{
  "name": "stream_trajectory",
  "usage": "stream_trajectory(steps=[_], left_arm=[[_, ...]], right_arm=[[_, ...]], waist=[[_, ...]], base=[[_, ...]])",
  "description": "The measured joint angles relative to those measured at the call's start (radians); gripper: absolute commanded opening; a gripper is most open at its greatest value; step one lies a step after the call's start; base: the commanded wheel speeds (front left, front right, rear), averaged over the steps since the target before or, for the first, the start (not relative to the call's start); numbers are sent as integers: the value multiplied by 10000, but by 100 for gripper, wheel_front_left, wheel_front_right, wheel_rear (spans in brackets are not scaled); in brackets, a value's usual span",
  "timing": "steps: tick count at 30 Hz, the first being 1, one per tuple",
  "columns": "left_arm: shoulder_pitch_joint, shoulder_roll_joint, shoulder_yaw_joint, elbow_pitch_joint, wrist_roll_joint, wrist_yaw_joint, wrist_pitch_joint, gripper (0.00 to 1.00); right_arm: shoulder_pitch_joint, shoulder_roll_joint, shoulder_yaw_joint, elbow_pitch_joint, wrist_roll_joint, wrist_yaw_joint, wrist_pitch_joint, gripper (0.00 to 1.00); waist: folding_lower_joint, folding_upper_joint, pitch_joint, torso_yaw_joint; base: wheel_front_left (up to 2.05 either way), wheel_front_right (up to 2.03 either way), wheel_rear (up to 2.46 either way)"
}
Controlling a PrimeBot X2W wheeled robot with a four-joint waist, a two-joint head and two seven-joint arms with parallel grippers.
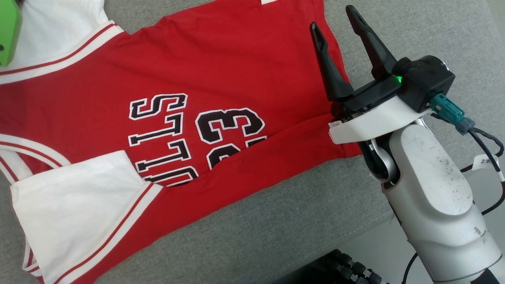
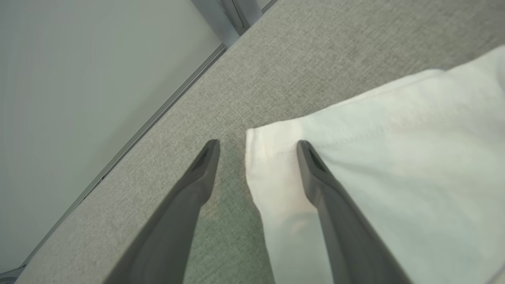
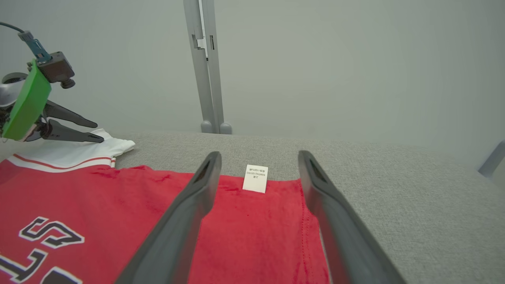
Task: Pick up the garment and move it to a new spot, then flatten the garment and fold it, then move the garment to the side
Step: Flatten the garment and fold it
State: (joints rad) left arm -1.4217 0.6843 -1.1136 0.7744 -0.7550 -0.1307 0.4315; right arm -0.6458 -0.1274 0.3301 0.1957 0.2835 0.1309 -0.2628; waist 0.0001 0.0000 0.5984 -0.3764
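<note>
The jersey (image 1: 221, 79), red with white sleeves and black lettering, lies spread flat on the grey surface (image 1: 276, 221). One sleeve is folded in over the body near the front edge. The hem lies toward the robot's right, and a white tag (image 3: 255, 178) sticks out of the far side edge near it.

The right forearm (image 1: 430, 177) rises from the lower right of the head view. Its wrist is bent so that the right gripper (image 1: 332, 17) points away from the robot, over the hem corner. Its jaws stand wide apart and hold nothing. In its wrist view one finger is over red cloth and the other near the jersey's hem, with the tag between them farther off.

The left gripper (image 2: 257, 144) reaches low and slanting down at the far sleeve (image 2: 394, 157). It is fully spread and empty. One finger is over the grey surface and the other over the sleeve's end. I cannot tell whether that finger touches the cloth.
</note>
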Motion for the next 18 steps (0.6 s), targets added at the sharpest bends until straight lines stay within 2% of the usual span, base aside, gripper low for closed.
stream_trajectory(steps=[4,5,6,7,11,18], left_arm=[[-48,-196,-127,320,-401,0,111,100],[-47,-228,-226,282,-510,6,173,49],[-47,-238,-293,242,-564,6,176,4],[-48,-247,-385,190,-642,6,174,0],[-49,-401,-562,127,-1049,4,-10,0],[-61,-765,-807,180,-1078,2,-1302,0]], right_arm=[[-1,17,12,12,-27,0,0,100],[-1,15,12,13,-29,0,2,100],[-1,13,12,15,-29,0,0,100],[-2,4,10,19,-36,0,2,100],[-24,-123,-52,73,-42,0,0,100],[-167,-451,-188,339,12,0,2,100]], waist=[[0,0,-14,33],[-1,0,-23,49],[-2,0,-27,62],[-2,0,-31,84],[-2,0,-59,221],[-2,0,-318,650]], base=[[0,0,0],[0,0,0],[0,0,0],[0,0,0],[0,0,0],[0,0,0]])
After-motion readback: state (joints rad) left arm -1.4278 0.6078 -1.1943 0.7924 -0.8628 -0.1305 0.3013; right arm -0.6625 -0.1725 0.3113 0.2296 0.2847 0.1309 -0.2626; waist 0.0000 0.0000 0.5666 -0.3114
